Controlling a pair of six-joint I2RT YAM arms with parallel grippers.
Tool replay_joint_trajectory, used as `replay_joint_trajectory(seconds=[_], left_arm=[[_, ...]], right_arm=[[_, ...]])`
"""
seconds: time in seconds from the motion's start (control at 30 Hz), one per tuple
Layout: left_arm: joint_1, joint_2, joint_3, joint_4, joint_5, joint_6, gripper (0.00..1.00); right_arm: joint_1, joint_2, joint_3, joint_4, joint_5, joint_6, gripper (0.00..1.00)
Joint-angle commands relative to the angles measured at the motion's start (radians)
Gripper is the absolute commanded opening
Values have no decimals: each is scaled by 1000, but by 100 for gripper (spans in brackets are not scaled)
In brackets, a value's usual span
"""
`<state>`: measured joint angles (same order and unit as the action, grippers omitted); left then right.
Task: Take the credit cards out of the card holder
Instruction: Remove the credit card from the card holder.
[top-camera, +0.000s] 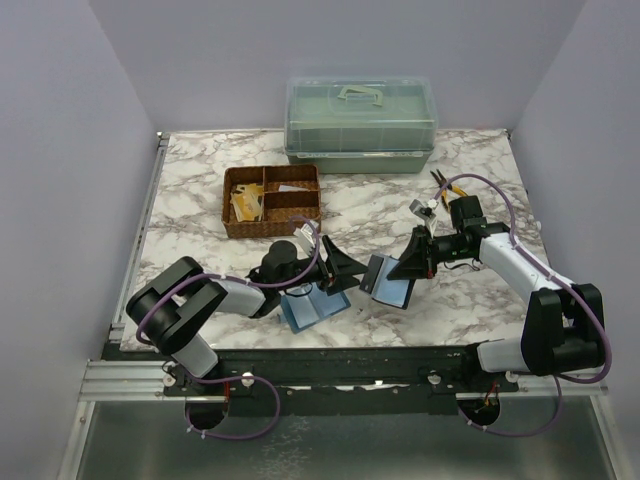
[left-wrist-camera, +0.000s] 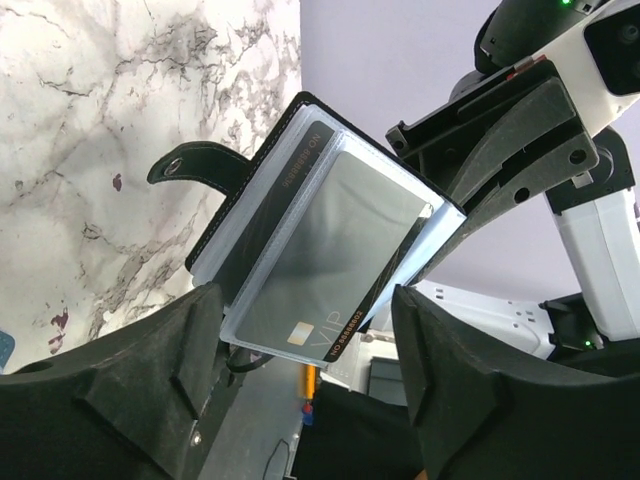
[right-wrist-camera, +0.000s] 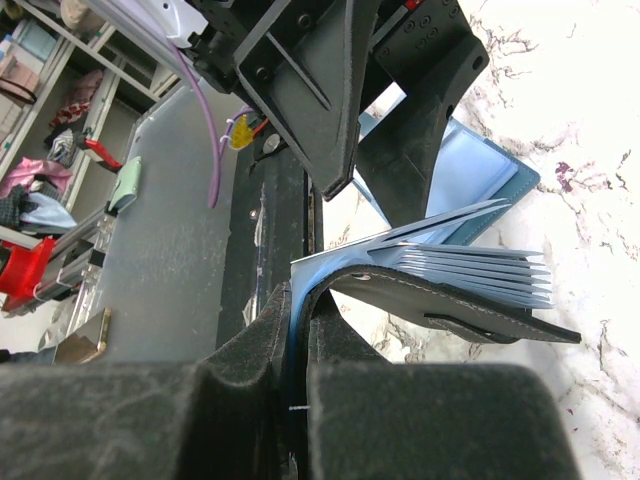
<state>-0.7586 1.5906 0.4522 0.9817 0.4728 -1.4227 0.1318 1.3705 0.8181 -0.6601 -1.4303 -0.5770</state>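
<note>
The black card holder (top-camera: 385, 280) hangs open well above the table between my two grippers. My right gripper (top-camera: 410, 262) is shut on one edge of it, with the cover and blue-grey sleeves pinched between the jaws (right-wrist-camera: 300, 315). In the left wrist view the holder (left-wrist-camera: 215, 215) shows its snap tab (left-wrist-camera: 185, 165) and clear sleeves. A grey VIP card (left-wrist-camera: 320, 270) sits in the front sleeve. My left gripper (left-wrist-camera: 305, 345) is open, its fingers (left-wrist-camera: 150, 360) either side of the card's lower corner, not touching it. In the top view the left gripper (top-camera: 343, 266) is just left of the holder.
A light-blue flat folder (top-camera: 310, 308) lies open on the marble table (top-camera: 200, 250) under the left gripper; it also shows in the right wrist view (right-wrist-camera: 485, 175). A wicker basket (top-camera: 300, 213) holding cards stands behind. A green lidded box (top-camera: 360, 122) is at the back. Pliers (top-camera: 447, 185) lie at right.
</note>
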Motion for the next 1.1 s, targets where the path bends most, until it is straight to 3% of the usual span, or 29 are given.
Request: replay_joint_trajectory(seconds=[0.0, 0.5, 0.63, 0.93, 1.07], left_arm=[[5, -12, 7, 12, 30, -8, 72], [14, -80, 0, -58, 21, 19, 73], [13, -85, 13, -56, 39, 15, 68], [12, -73, 5, 1, 64, 4, 38], [12, -46, 4, 33, 79, -4, 45]], right_arm=[[8, -16, 31, -18, -58, -15, 0], [8, -13, 30, -20, -48, -19, 0], [8, -7, 25, 16, -2, 17, 0], [8, 41, 7, 134, 162, 156, 0], [8, 63, 13, 144, 170, 171, 1]])
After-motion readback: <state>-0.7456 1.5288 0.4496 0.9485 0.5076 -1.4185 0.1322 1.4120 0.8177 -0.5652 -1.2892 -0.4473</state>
